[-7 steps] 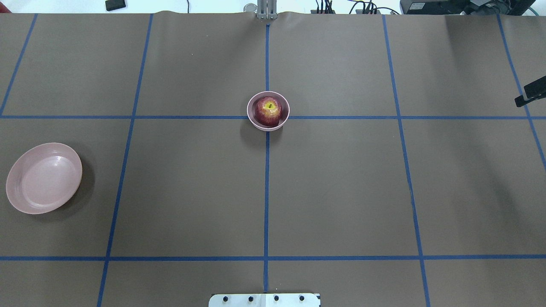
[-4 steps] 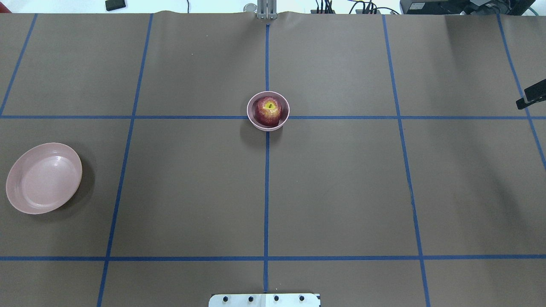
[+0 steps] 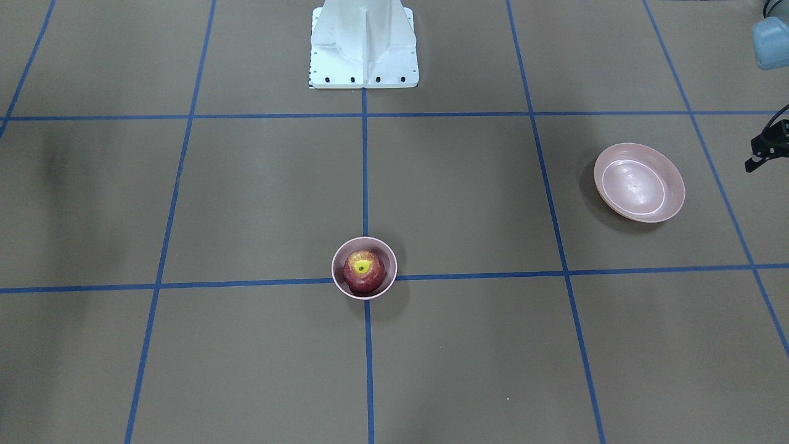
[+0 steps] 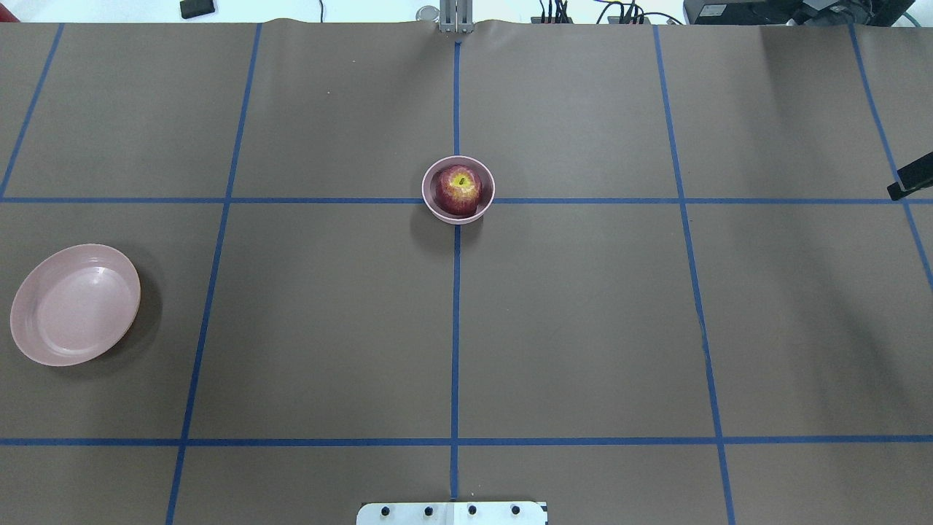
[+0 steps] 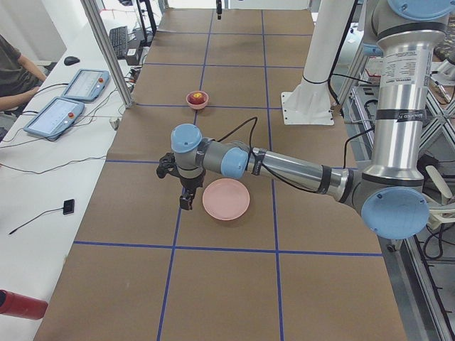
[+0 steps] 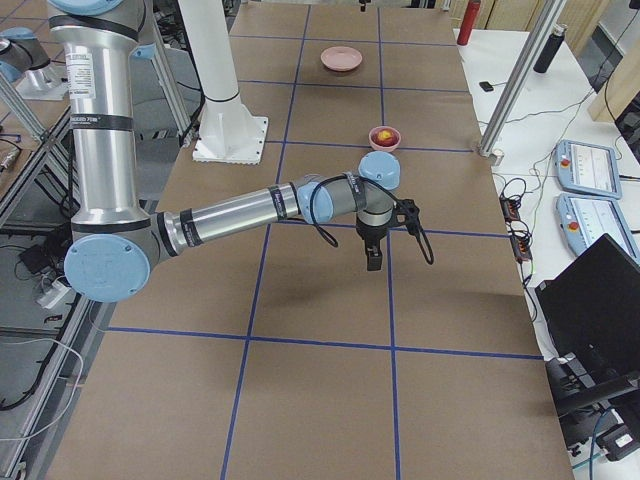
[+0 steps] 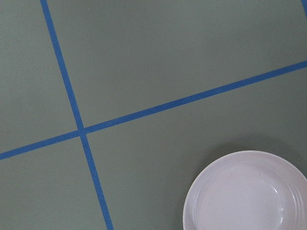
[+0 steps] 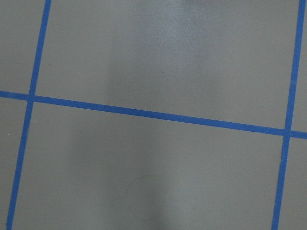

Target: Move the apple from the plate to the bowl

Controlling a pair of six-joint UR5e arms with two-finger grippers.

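While both arms hang clear of it, the apple [image 4: 459,189] sits inside the bowl [image 4: 437,213], stem end and yellow patch facing up, its red skin close to the bowl's inner wall. That bowl stands on the brown table [image 4: 583,328] where two blue tape lines [image 4: 328,200] cross. Well apart from the bowl, toward the robot's left and nearer the robot than the bowl, lies the plate [image 4: 73,306] with nothing on it. On that same side of the bowl, the left pincer [image 5: 185,201] hangs above the table pointing down, touching nothing; the left wrist view looks on a part of the plate and a tape crossing. Well away from the bowl on the robot's right, the right pincer [image 6: 374,260] also points down over bare table, holding nothing that shows. How wide either pincer stands I cannot tell, since only side views and slivers at frame edges show them.
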